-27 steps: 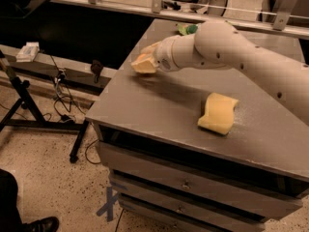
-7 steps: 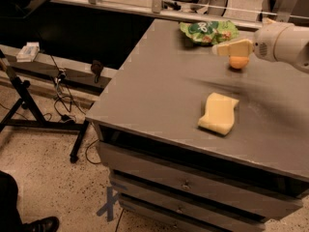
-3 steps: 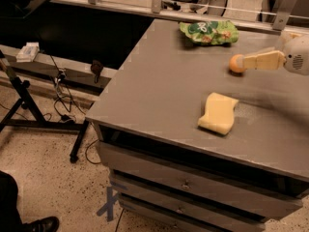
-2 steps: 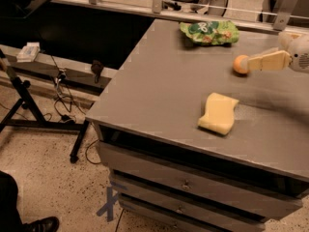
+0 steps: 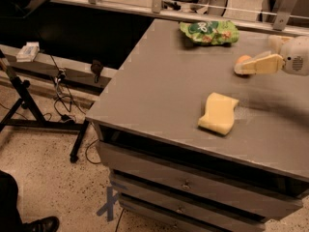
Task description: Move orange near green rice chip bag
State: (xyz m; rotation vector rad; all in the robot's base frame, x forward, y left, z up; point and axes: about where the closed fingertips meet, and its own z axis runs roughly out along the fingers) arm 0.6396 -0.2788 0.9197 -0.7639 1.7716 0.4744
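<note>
The orange sits on the grey table at the right, a short way in front of and to the right of the green rice chip bag. The bag lies crinkled at the table's far edge, logo up. My gripper reaches in from the right edge of the camera view. Its pale tip lies right against the orange's near side and covers its lower part. I cannot tell whether it touches the fruit.
A pale yellow wavy sponge lies near the table's front edge. The table has drawers below. A metal rail runs behind the table. A black stand and cables are on the floor at the left.
The gripper brought the orange from the table's left side to the right, near the bag. Over the last second the orange has stayed on the table and the gripper tip now overlaps it.
</note>
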